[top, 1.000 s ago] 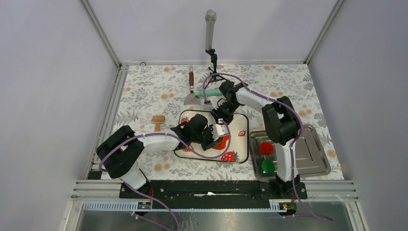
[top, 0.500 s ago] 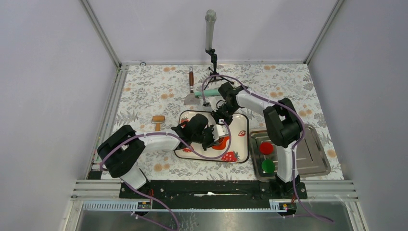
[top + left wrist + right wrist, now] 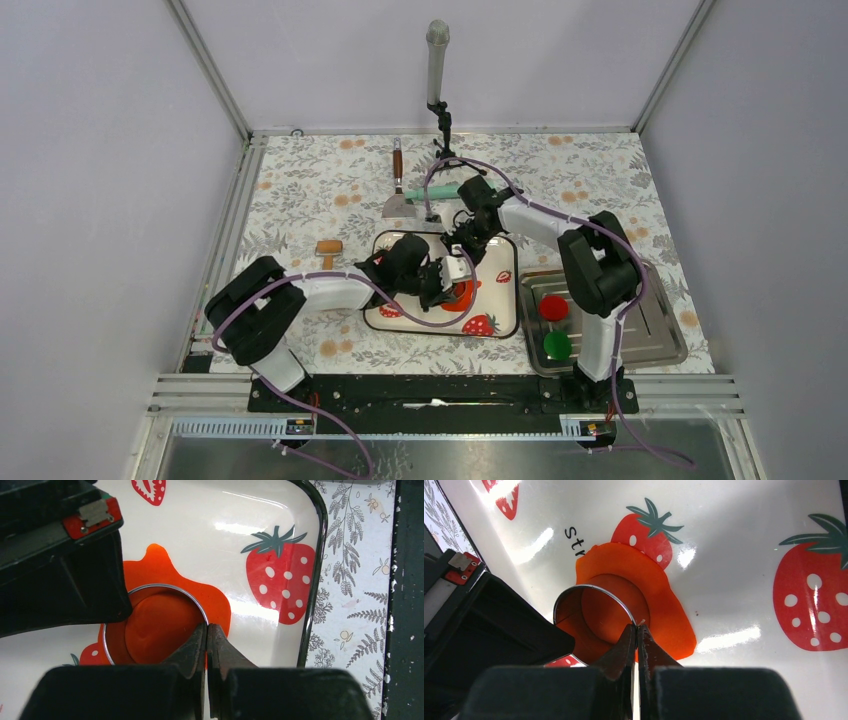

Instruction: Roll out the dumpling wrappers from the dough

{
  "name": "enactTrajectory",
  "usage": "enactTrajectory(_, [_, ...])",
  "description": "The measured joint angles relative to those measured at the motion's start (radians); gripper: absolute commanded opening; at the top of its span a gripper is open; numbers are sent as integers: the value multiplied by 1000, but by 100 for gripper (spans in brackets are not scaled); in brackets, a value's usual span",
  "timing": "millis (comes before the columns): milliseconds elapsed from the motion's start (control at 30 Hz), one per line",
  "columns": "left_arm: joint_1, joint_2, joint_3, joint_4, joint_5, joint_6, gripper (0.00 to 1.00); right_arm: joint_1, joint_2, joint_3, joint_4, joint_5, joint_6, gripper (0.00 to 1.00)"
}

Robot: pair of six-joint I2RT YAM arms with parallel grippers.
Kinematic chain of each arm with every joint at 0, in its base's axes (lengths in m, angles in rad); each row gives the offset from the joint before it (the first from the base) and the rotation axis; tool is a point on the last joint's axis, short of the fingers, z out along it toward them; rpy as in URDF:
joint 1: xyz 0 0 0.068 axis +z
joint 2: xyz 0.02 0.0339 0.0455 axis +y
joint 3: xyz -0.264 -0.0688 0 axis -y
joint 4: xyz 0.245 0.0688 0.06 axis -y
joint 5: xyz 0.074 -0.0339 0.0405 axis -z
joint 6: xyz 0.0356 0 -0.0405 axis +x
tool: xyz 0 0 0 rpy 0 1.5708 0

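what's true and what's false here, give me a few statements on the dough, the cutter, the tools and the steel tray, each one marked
1. The ring cutter sits on the dough. True.
2. The dough lies on the bare tablecloth. False: it lies on the strawberry tray.
3. The left tool and right tool are both shut on the ring cutter's rim, on opposite sides. True.
4. The steel tray holds three discs. False: it holds two, a red disc and a green disc.
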Motion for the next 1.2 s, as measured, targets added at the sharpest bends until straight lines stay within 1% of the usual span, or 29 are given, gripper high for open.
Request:
enactTrajectory(200, [24, 8, -8, 22, 52, 5, 0, 1, -28, -39, 45, 11, 27, 0])
enactTrajectory(500, [42, 13, -8, 18, 92, 33, 0, 3, -63, -87, 93, 29, 59, 0])
enactTrajectory(700, [54, 6, -7, -18, 140, 147, 0, 3, -77, -104, 98, 39, 87, 0])
enactTrajectory(867, [58, 18, 29, -90, 175, 232, 0, 3, -101, -131, 102, 54, 107, 0])
enactTrajectory(1100, [64, 41, 71, -155, 214, 293, 0, 3, -122, -154, 105, 78, 130, 0])
enactTrajectory(1133, [64, 41, 72, -159, 215, 296, 2, 3, -122, -154, 105, 78, 132, 0])
enactTrajectory(1200, [64, 41, 76, -167, 215, 293, 15, 3, -122, -152, 103, 78, 137, 0])
